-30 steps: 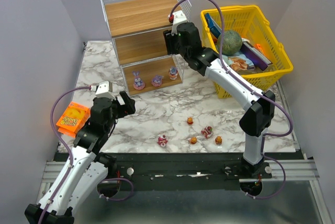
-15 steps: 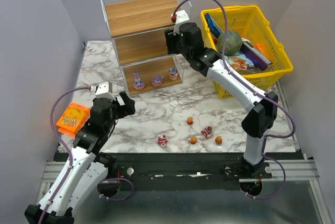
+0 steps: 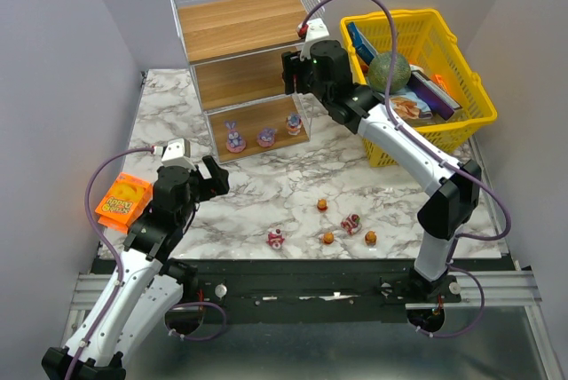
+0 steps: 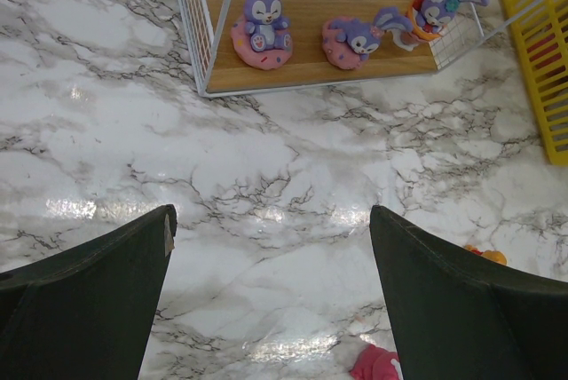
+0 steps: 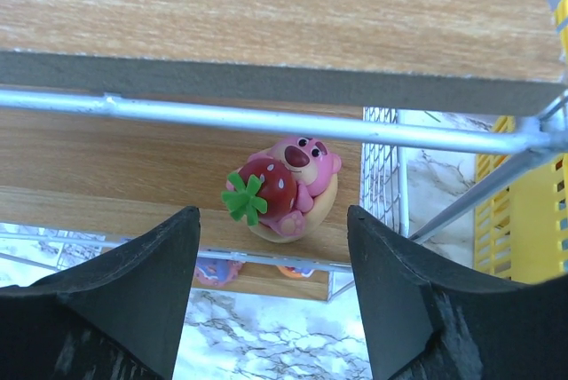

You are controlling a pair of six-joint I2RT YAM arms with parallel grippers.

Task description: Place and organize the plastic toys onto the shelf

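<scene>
Since a second ago your right arm's elbow has swung out to the right and its wrist has edged up and back at the shelf's [image 3: 235,25] right side. Your left arm has not shifted.

From the top camera, your right gripper [image 3: 291,78] sits at the right front corner of the shelf, level with the middle board. You cannot tell how its jaws stand from this angle. Your left gripper [image 3: 213,176] hangs over the marble table [image 3: 266,180], spread, well apart from everything. Three purple rabbit toys [image 3: 265,137] stand in a row on the bottom board. Five loose toys [image 3: 328,238] lie on the table near the front edge, two red-pink and three orange. A yellow basket [image 3: 461,122] with a green ball [image 3: 390,69] stands to the right of the shelf, and an orange packet [image 3: 122,201] lies at the left edge.

From your left wrist camera, the left gripper [image 4: 271,291] is wide apart with only bare marble between its fingers [image 4: 89,300]. The purple rabbit toys [image 4: 264,20] sit ahead on the bottom board.

From your right wrist camera, the right gripper [image 5: 273,282] is spread, gripping nothing. A pink bear toy [image 5: 284,189], hugging a strawberry, rests on the middle board near its front right corner. It sits in line with the gap between the fingers [image 5: 115,300] and clear of both.
</scene>
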